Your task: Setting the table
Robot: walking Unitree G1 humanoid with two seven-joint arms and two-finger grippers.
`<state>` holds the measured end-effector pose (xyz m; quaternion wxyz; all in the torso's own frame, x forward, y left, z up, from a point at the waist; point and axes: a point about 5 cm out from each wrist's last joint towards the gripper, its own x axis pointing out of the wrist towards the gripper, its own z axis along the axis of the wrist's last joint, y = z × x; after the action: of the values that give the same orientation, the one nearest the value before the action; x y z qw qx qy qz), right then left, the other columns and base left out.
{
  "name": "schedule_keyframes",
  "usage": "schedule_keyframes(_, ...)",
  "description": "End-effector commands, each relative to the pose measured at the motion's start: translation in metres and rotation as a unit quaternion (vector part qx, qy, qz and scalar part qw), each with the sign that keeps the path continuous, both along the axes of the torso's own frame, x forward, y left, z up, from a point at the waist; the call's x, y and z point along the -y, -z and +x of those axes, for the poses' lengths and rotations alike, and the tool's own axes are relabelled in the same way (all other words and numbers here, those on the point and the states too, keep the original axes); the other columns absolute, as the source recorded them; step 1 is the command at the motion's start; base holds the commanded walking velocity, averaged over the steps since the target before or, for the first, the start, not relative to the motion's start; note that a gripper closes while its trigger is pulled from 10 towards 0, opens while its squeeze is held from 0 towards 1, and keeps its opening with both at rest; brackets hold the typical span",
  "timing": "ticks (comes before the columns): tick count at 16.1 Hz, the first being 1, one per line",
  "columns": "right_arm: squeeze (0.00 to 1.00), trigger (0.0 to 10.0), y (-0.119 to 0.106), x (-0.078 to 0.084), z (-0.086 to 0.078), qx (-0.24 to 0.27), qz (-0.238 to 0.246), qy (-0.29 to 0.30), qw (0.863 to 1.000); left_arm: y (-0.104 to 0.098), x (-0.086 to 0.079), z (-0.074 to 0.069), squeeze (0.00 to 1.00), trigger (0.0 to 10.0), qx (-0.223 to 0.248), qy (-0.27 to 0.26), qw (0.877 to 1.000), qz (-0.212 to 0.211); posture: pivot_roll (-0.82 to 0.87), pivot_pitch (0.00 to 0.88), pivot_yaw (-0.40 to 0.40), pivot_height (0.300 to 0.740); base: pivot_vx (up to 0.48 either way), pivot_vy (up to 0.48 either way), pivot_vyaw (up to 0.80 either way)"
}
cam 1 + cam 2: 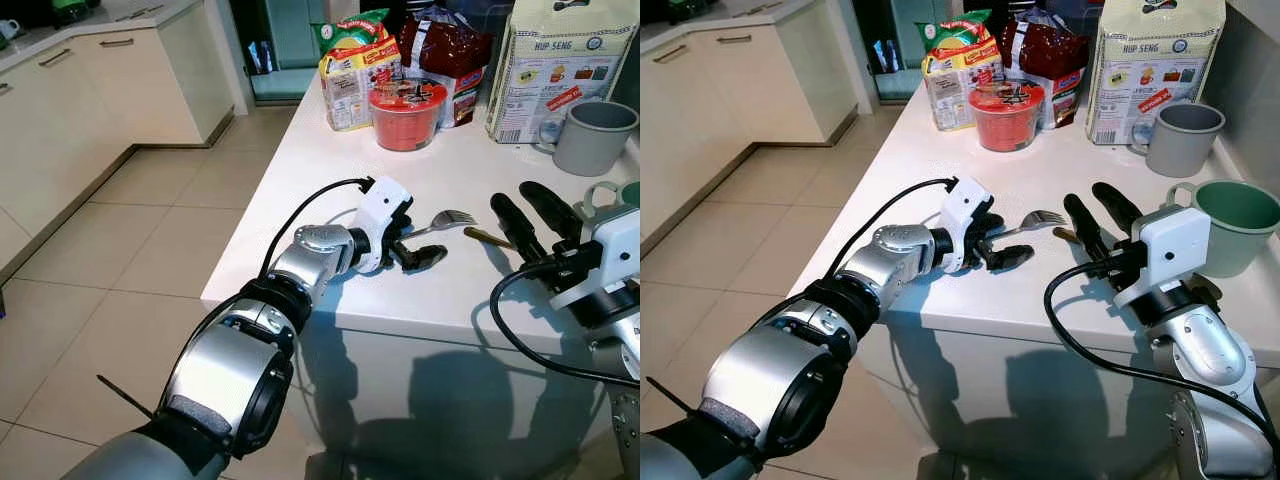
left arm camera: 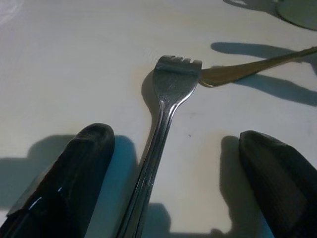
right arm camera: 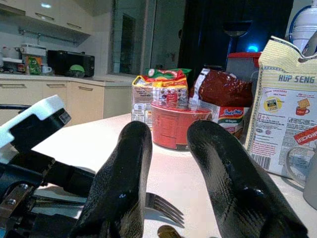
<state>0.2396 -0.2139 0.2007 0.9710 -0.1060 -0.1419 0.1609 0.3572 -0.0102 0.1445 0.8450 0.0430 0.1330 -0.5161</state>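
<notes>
Left gripper (image 1: 418, 252): I have it low over the white table (image 1: 300, 160), fingers spread wide to either side of the fork's handle. My left wrist camera shows both black pads resting on the surface with clear gaps to the metal, so nothing is pinched yet.

Fork (image 1: 445, 221): lies flat on the table, tines pointing away from my left gripper, handle running back between its fingers. The tines touch or cross the tip of the next utensil.

Brass-coloured utensil (image 1: 487, 237): a slim handle just beside the fork's tines. I can't tell whether it is a knife or a spoon.

Right gripper (image 1: 1095, 215): hovers above the table near that brass handle, fingers parted, holding nothing.

Cups: a grey mug (image 1: 594, 135) and a green cup (image 1: 1238, 225) stand at my right edge of the table.

Groceries: a red tub (image 1: 407, 113), snack packets and a cracker bag (image 1: 558, 65) crowd the far end.

Progress: I judge this early. No place setting is laid out, the cutlery lies loose and overlapping, and the fork grasp is lined up but not closed.

Left to do: close on the fork, lay it in position, then sort the other utensil and a cup.
</notes>
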Motion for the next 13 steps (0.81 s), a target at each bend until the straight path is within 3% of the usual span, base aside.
schedule_keyframes(1,0.00,10.0,-0.002,-0.004,-0.001,0.005,-0.005,-0.008,1.000,0.019,-0.003,-0.006,0.00,10.0,-0.031,0.001,0.999,0.032,-0.20,0.000,0.159,0.740,0.000,0.000,0.00)
schedule_keyframes(8,0.00,10.0,-0.001,-0.005,-0.004,0.004,-0.005,-0.008,1.000,0.028,-0.014,-0.005,0.00,10.0,-0.027,-0.022,0.997,0.062,-0.20,0.000,0.160,0.740,0.000,0.000,0.00)
schedule_keyframes(9,0.00,10.0,-0.001,-0.005,-0.004,0.003,-0.005,-0.007,1.000,0.028,-0.015,-0.004,0.00,0.0,-0.024,-0.022,0.997,0.063,-0.20,0.000,0.161,0.740,0.000,0.000,0.00)
schedule_keyframes(13,0.00,10.0,-0.001,-0.004,-0.005,0.002,-0.005,-0.006,1.000,0.030,-0.017,-0.005,0.00,0.0,-0.020,-0.018,0.997,0.072,-0.20,0.000,0.160,0.740,0.000,0.000,0.00)
